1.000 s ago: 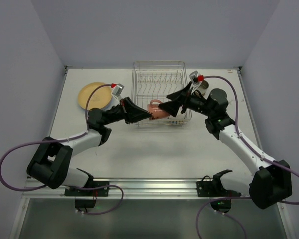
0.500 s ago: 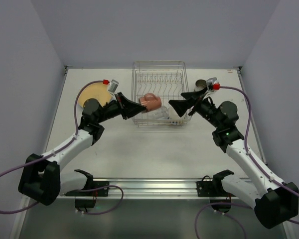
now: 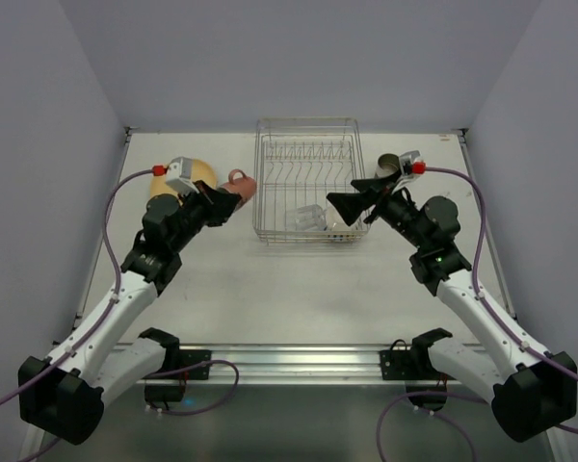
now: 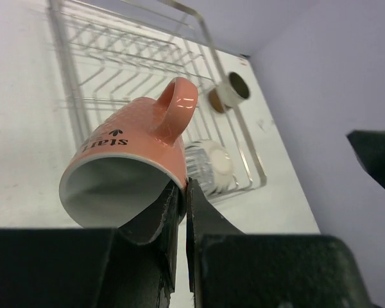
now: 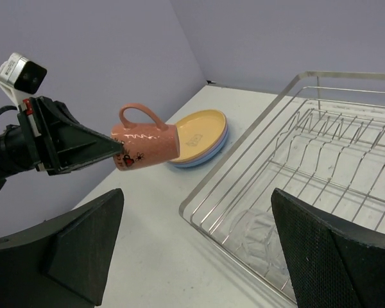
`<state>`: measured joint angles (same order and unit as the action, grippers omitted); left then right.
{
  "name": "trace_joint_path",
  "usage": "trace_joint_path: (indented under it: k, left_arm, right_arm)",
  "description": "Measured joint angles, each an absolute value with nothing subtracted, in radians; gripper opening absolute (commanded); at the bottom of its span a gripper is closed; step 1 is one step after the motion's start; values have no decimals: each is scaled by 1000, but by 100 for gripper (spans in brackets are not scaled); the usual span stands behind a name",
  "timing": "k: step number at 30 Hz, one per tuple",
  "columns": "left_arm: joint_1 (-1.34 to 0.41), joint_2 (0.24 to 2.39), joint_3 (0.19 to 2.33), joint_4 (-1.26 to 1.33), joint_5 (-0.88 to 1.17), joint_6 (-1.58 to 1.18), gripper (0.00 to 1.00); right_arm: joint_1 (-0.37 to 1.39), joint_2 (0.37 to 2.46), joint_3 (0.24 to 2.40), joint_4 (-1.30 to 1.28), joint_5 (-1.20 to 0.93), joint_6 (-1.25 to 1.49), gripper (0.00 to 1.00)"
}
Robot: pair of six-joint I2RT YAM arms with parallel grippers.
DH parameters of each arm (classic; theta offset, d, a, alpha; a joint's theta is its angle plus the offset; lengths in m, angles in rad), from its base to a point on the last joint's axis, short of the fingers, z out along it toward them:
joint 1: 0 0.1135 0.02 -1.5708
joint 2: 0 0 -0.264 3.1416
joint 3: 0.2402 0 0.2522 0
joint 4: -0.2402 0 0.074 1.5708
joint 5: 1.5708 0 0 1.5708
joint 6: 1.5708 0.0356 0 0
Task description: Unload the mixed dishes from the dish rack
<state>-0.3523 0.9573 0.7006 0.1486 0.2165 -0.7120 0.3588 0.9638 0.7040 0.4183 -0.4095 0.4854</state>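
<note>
Pink mug (image 3: 237,183): was held aloft on its side, rim pinched by the closed left gripper (image 3: 226,197), left of the dish rack (image 3: 303,154), near the stacked plates (image 5: 202,131). Right gripper (image 3: 345,197): jaws stood wide apart, empty, at the rack's right side. Clear glass (image 3: 305,219): lay inside the rack.

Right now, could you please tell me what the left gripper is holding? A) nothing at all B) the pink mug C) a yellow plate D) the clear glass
B: the left gripper is shut on the rim of the pink mug, which it holds on its side in the air to the left of the dish rack.
</note>
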Motion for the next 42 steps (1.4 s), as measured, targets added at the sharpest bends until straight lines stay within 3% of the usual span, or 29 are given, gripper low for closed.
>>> trace_joint_path:
  k: [7,28,42]
  left_arm:
    - [-332,946,752,-73,-36,-712,0]
    - [-268,1217,986,-578,-667,-830,0]
    - [-68,1568,1250,-824,-681,-994,0]
  right_arm:
    - [359,964,694,417,-410,487,99]
    - [359,1087,562,517,-402,531,99]
    - [359,1110,543,555,-377,535,99]
